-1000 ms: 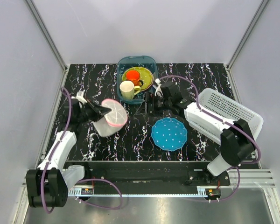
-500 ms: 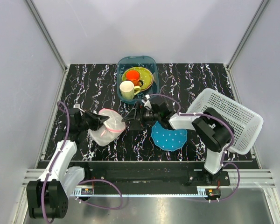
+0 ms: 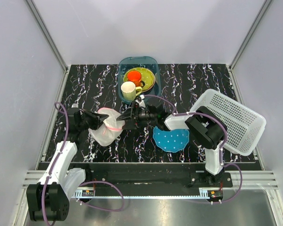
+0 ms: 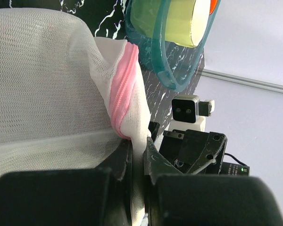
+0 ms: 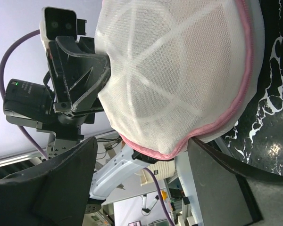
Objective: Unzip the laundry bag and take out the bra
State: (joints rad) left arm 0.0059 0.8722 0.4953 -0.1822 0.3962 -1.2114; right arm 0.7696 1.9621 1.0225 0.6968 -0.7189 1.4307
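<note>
Presently listed, largest first:

1. Black white-veined marbled counter point(image 3: 203, 80): fills the middle of the overhead frame and carries all that follows.
2. White perforated plastic basket point(image 3: 236, 117): right edge of the frame, tilted, well apart from the work.
3. Teal plastic tub point(image 3: 151, 60): upper centre, holding a green plate, an orange cup and a cream mug.
4. Blue white-dotted plate point(image 3: 172, 139): centre right, partly under the right arm.
5. Round white mesh laundry bag with pink zipper trim point(image 3: 106, 127): centre left of the overhead frame, between the two tools. It is zipped shut as far as can be seen, with its domed face point(image 5: 179, 70) turned toward the right wrist view.
6. Right tool point(image 3: 126, 120): fingers spread wide and holding nothing. The bag lies straight ahead, toward the left of the overhead frame, and its pink rim curves across the gap point(image 5: 142, 141). Contact cannot be told. This is the free arm and likely the one to work the zipper. No pull tab is visible.
7. Left tool point(image 3: 103, 120): clamped narrow on a fold of mesh beside the pink seam point(image 4: 137, 146), anchoring the bag point(image 4: 47, 84).
8. Bra: not visible, presumably inside the bag.
</note>
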